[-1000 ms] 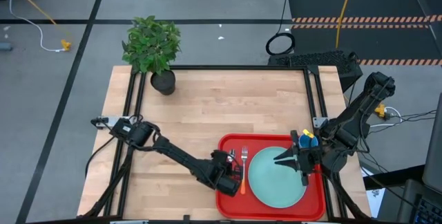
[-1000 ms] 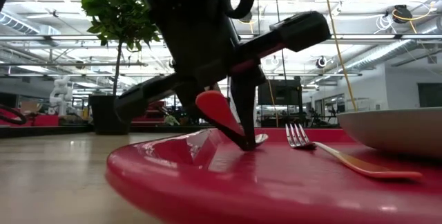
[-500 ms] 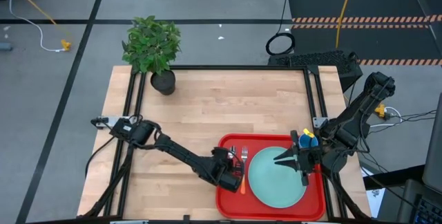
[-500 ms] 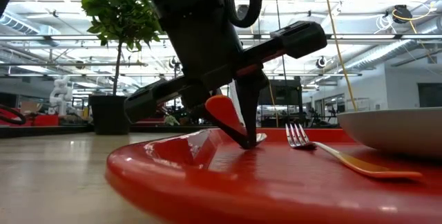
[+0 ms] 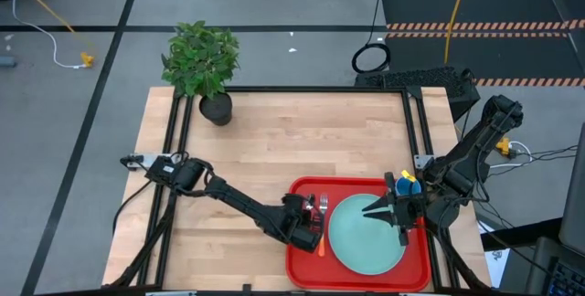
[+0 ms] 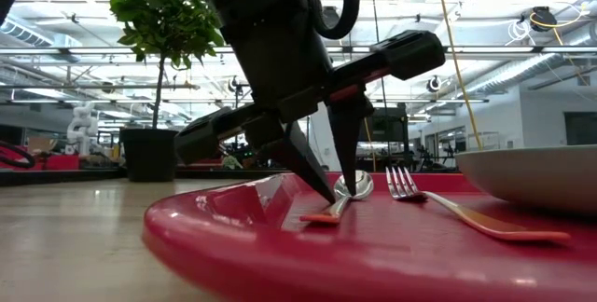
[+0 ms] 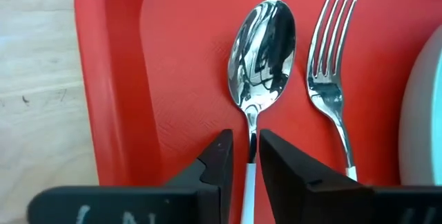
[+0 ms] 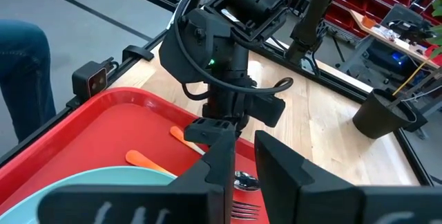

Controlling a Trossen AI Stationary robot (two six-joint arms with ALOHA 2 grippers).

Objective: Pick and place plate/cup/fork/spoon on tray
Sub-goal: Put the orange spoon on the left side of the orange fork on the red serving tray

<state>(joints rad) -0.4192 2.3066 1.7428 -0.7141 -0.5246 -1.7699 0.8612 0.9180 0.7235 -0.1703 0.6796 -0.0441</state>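
The red tray (image 5: 302,269) lies at the table's near right. On it lie the mint-green plate (image 5: 366,234), the fork (image 7: 331,79) and the spoon (image 7: 261,51), side by side left of the plate. The spoon lies flat, bowl (image 6: 354,185) and orange handle end (image 6: 320,217) on the tray. My left gripper (image 7: 246,148) is open a little and points down, one finger on each side of the spoon's neck. The blue cup (image 5: 409,186) stands at the tray's far right, partly behind my right arm. My right gripper (image 8: 243,148) hovers over the plate, slightly open and empty.
A potted plant in a black pot (image 5: 217,106) stands at the table's far left corner. Bare wood (image 5: 302,141) stretches between it and the tray. A person's leg in jeans (image 8: 21,72) shows beyond the table's edge in the right wrist view.
My left gripper has opened and let go of the spoon. The spoon's orange handle, held tilted up off the tray before, has dropped, and the spoon now lies flat on the tray beside the fork.
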